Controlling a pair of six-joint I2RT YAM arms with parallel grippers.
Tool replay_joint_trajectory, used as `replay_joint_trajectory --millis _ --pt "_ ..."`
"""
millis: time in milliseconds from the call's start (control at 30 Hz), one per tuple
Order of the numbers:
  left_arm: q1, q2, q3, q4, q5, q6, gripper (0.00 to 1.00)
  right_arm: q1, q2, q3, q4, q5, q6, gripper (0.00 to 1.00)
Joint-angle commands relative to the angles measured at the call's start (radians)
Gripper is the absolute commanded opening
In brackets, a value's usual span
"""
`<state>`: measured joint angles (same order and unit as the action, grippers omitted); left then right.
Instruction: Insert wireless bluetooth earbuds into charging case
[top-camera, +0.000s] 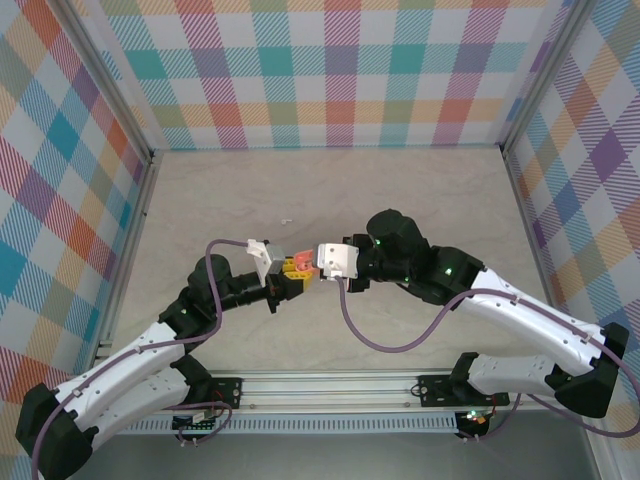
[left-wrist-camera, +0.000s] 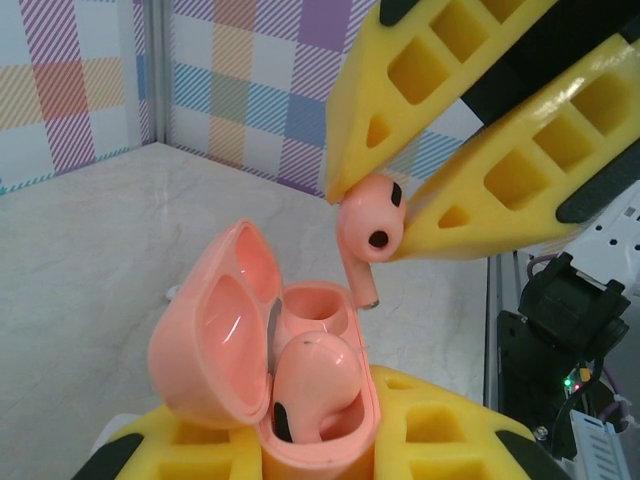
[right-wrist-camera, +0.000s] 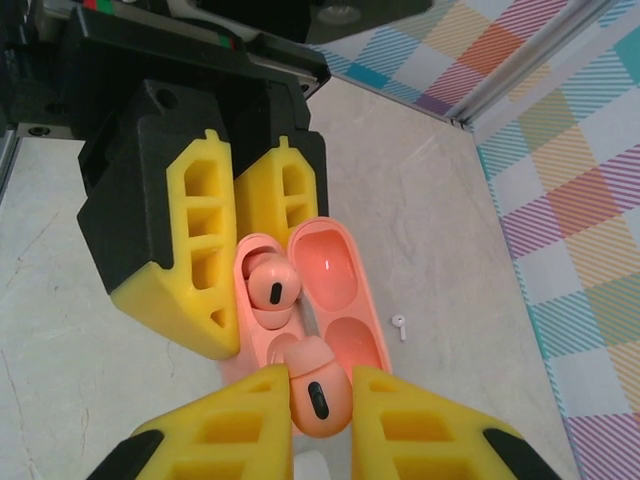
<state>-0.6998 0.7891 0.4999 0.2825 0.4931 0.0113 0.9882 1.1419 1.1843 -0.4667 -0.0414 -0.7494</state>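
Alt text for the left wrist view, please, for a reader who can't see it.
The right gripper pinches a coral-pink earbud, stem down, just above the empty socket of an open pink charging case. The left gripper holds the case at the bottom of the frame; a second pink earbud already sits in its nearer socket. Marbled tabletop and plaid walls lie behind.

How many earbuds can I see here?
3: a seated bud in the case, a held bud in the right hand, a white bud on the table. Others may be hidden.
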Motion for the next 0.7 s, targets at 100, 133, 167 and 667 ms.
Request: replay_joint_trajectory --millis 100,133,167,667 --pt "-0.011 -0.022 -0.009 0.017 0.007 -0.004 0.13 0.007 0.012 0.03 0.026 0.016 -0.048 0.17" --pt "-0.012 -0.022 -0.008 0.018 0.008 -0.005 0.13 0.008 0.017 0.03 0.026 0.02 -0.054 0.17" --pt "-0.011 -0.022 -0.006 0.017 0.01 -0.003 0.13 0.008 0.024 0.031 0.025 0.025 -0.058 0.17" --pt "-0.011 -0.033 -0.004 0.009 -0.001 0.0 0.13 0.012 0.05 0.031 -0.013 0.025 -0.11 0.18"
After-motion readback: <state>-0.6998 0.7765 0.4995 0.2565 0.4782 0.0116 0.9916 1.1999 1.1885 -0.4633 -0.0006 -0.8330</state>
